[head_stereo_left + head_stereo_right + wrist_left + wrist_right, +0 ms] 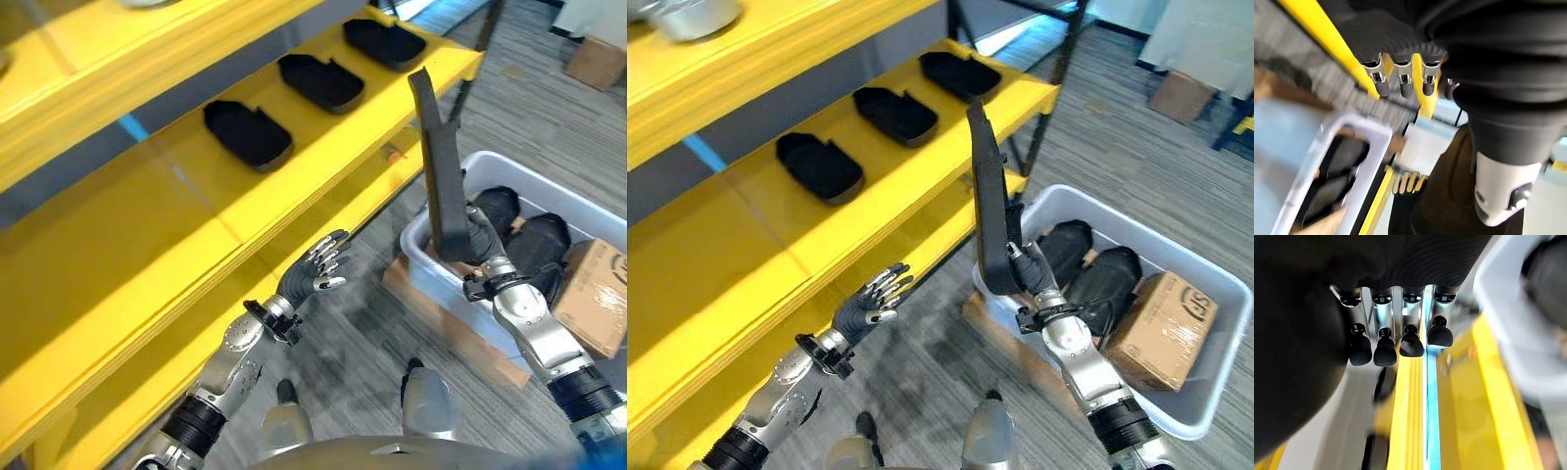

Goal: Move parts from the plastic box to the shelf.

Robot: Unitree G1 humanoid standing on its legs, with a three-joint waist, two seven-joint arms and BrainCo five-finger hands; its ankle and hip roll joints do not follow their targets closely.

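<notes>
Clearly, in the left eye view the right hand (pixel 487 257) grips the lower end of a long black part (pixel 441 166), which stands nearly upright above the near corner of the box (pixel 529 176), its top end level with the edge of the yellow shelf (pixel 294 186). Three parts (pixel 248 132) already lie in a row on that shelf. The left hand (pixel 315 269) hangs free below the shelf edge, fingers straight and spread, holding nothing. In the right eye view more dark parts (pixel 1107 279) and a carton (pixel 1164 328) lie in the box, just beside the gripping hand; the held part rises from the fist toward the shelf, well apart from the left hand. The left wrist view looks past straight fingers (pixel 1403 83) at the box's pale rim. The right wrist view shows fingers (pixel 1386 345) curled against a dark mass, with yellow shelf boards beyond. My worry: the part is long and held only at one end, so it could swing or slip in the grip, and its high tip could catch the shelf edge or knock a part already placed if it travels upright.
</notes>
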